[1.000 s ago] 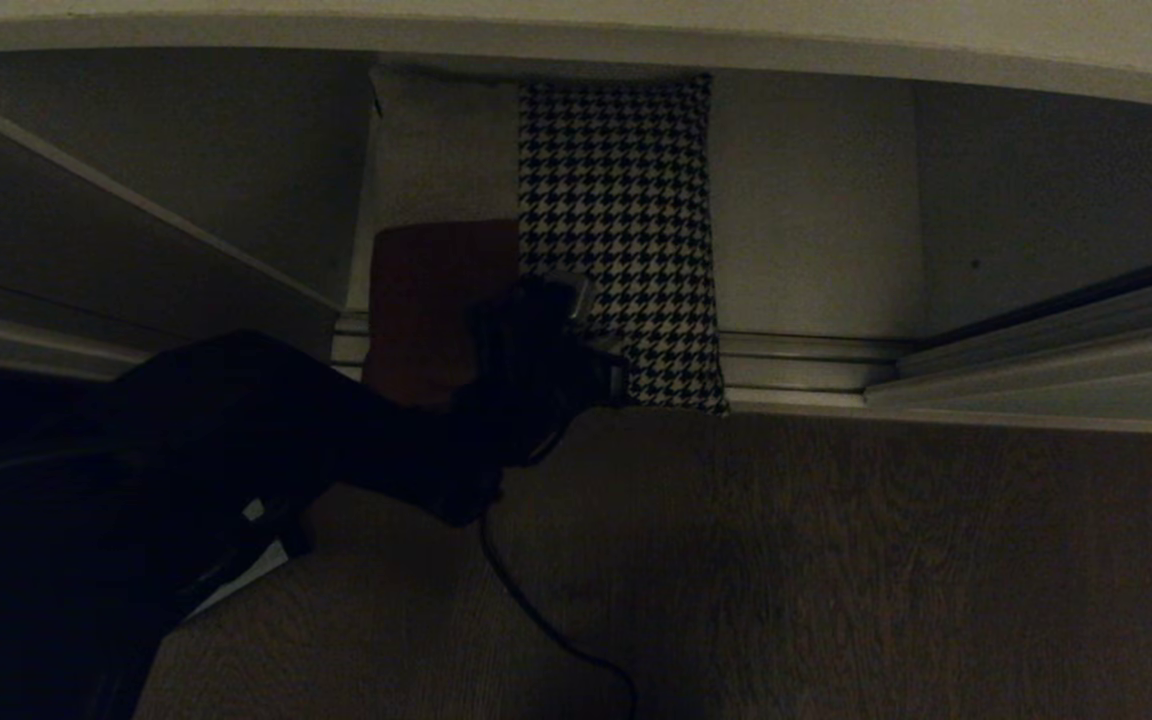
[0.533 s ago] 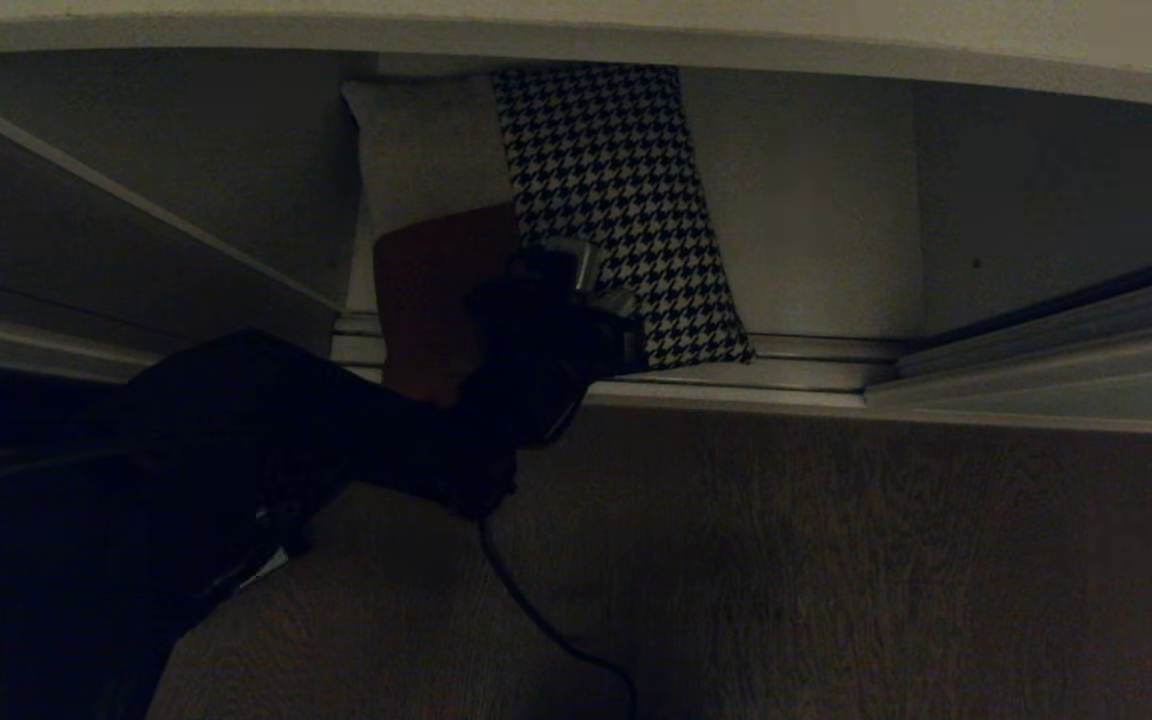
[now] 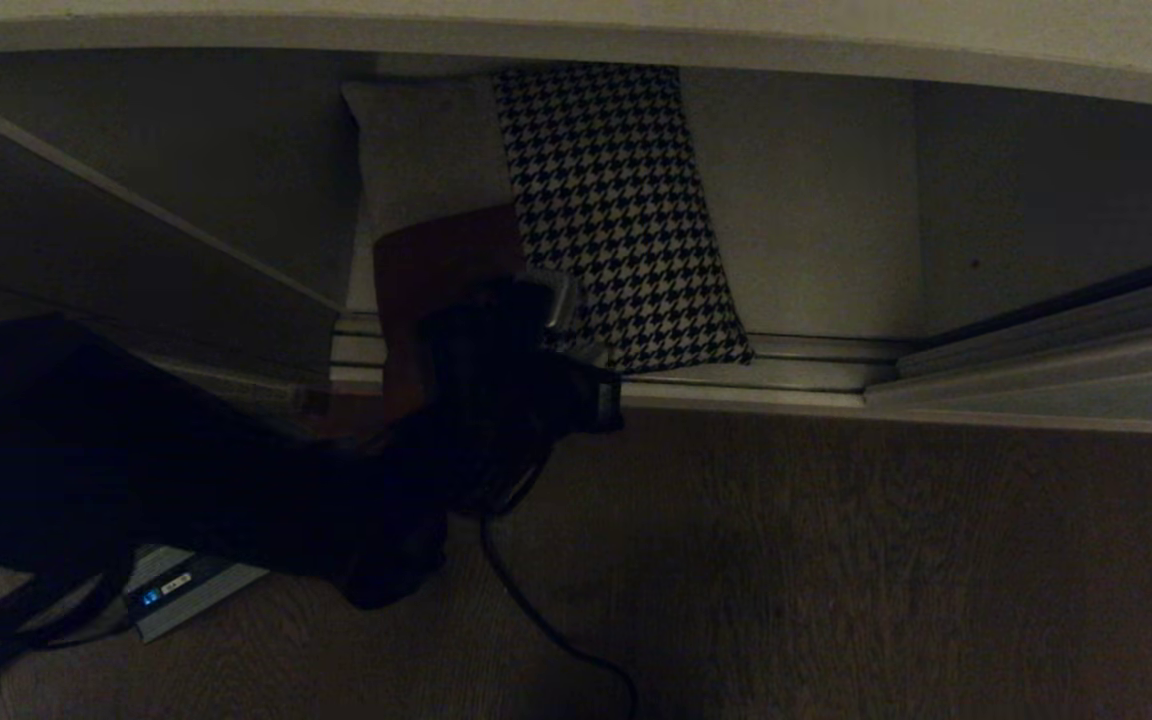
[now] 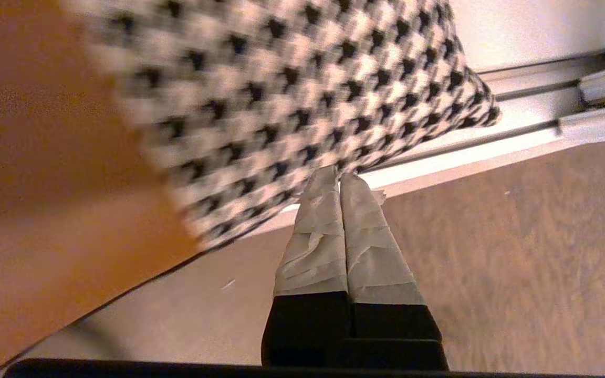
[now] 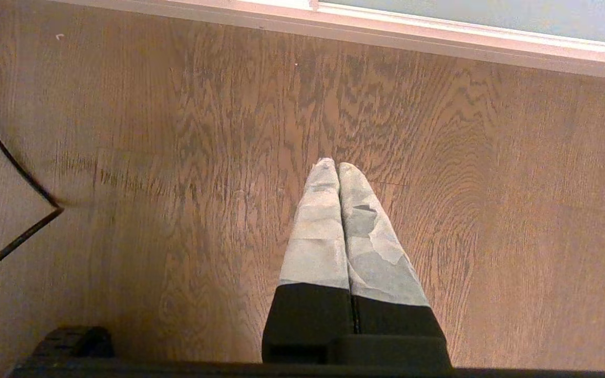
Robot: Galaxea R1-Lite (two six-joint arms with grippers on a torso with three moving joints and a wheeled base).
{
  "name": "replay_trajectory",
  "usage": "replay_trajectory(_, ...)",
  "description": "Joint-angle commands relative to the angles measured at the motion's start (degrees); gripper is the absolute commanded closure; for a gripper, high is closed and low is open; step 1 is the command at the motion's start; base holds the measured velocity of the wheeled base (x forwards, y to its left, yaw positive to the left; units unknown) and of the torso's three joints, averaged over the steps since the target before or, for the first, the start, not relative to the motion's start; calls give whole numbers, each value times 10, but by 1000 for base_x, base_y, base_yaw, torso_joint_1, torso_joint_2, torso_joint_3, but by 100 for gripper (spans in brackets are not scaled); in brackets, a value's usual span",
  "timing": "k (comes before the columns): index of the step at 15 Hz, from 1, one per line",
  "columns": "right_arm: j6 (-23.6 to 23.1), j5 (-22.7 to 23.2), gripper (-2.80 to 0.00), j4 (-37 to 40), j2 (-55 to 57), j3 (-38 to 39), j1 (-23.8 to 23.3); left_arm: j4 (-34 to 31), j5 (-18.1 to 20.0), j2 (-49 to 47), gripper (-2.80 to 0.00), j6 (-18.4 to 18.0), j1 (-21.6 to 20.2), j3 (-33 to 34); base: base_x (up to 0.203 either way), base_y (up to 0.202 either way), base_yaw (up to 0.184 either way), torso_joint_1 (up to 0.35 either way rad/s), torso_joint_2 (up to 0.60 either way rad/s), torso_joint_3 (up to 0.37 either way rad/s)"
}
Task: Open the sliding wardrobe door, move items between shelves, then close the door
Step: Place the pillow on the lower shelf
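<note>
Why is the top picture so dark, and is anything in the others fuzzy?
Head view: dim throughout, so the left arm reads as a black shape; only the checked cushion stands out. Left wrist view: brighter and warm-toned, the cushion soft and blurred close to the lens, the left gripper sharp. Right wrist view: evenly lit, floor grain crisp.

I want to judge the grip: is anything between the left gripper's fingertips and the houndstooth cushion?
Nothing. In the left wrist view the shut left gripper meets the lower edge of the houndstooth cushion; whether it pinches fabric is unclear.
</note>
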State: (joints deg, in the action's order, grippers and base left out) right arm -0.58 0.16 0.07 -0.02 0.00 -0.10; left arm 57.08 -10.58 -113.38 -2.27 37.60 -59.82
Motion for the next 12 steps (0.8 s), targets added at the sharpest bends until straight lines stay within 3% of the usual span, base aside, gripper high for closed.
replay_trajectory(1, 0, 0, 0, 0, 0, 2, 0, -17, -9, 100, 0, -2, 0, 50, 0, 0, 0, 0, 0, 0)
replay_trajectory(7, 0, 0, 0, 0, 0, 2, 0, -195, -26, 345, 0, -2, -19, 192, 0, 0, 0, 0, 0, 0)
replay_trajectory(12, 0, 0, 0, 0, 0, 2, 0, -317, -34, 508, 0, -3, -95, 317, 0, 0, 0, 0, 0, 0)
